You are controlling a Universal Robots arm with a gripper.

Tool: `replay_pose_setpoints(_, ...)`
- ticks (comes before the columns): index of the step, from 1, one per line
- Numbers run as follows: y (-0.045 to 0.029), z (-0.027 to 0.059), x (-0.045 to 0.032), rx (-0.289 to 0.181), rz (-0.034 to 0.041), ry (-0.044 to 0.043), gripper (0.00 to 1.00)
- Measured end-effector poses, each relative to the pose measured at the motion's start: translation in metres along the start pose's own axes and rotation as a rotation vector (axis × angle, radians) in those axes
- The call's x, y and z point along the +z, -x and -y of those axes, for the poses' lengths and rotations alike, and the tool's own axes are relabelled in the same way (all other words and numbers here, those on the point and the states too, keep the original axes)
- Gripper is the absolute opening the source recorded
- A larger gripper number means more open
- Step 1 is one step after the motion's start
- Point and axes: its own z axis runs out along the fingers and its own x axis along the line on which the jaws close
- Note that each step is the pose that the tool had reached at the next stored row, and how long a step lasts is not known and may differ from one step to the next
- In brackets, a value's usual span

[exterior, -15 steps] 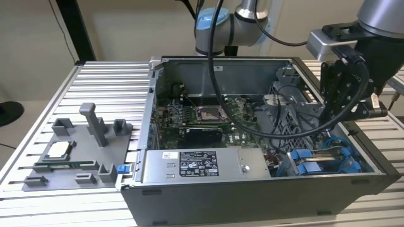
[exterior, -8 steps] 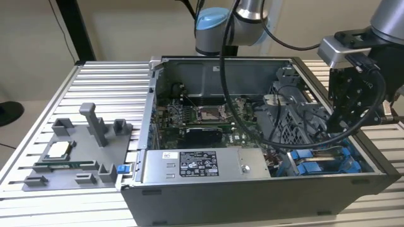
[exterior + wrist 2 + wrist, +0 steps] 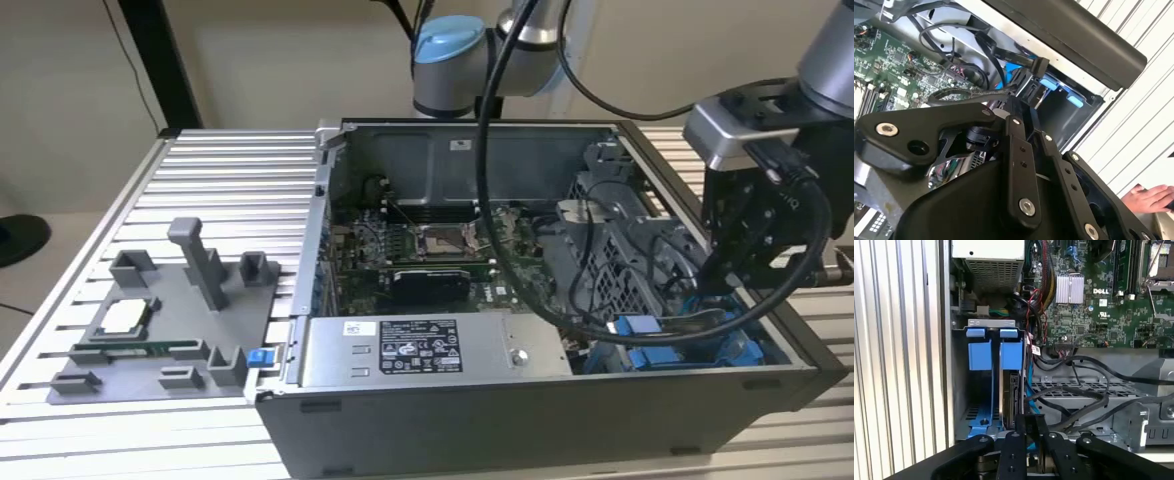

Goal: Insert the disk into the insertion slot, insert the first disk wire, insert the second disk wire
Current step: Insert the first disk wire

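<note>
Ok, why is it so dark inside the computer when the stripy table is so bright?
In the exterior view the ribbed table is bright, while the walls of the computer case shade its inside; in the first wrist view the insertion slot is shadowy deep down, its blue tabs bright; in the second wrist view the table looks almost white.

flat hard drive in bright blue plastic frame (image 3: 1014, 397) | stands edge-on within bay | grey metal bay (image 3: 961, 387) (two blue tabs side by side)
</note>
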Motion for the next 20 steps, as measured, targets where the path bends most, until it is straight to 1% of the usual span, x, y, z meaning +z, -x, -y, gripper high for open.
replay_pose_setpoints(3, -0.0025, 0.0001, 0.0040, 0.006, 0.0010, 0.0000, 0.00)
replay_pose_setpoints(9, -0.0050, 0.0011, 0.0112, 0.016, 0.0048, 0.0013, 0.00)
replay_pose_setpoints(12, -0.0057, 0.0022, 0.0140, 0.019, 0.0112, 0.0035, 0.00)
replay_pose_setpoints(17, -0.0067, 0.0034, 0.0172, 0.025, 0.0262, 0.0086, 0.00)
replay_pose_setpoints(20, -0.0084, 0.0081, 0.0180, 0.026, 0.0267, 0.0149, 0.00)
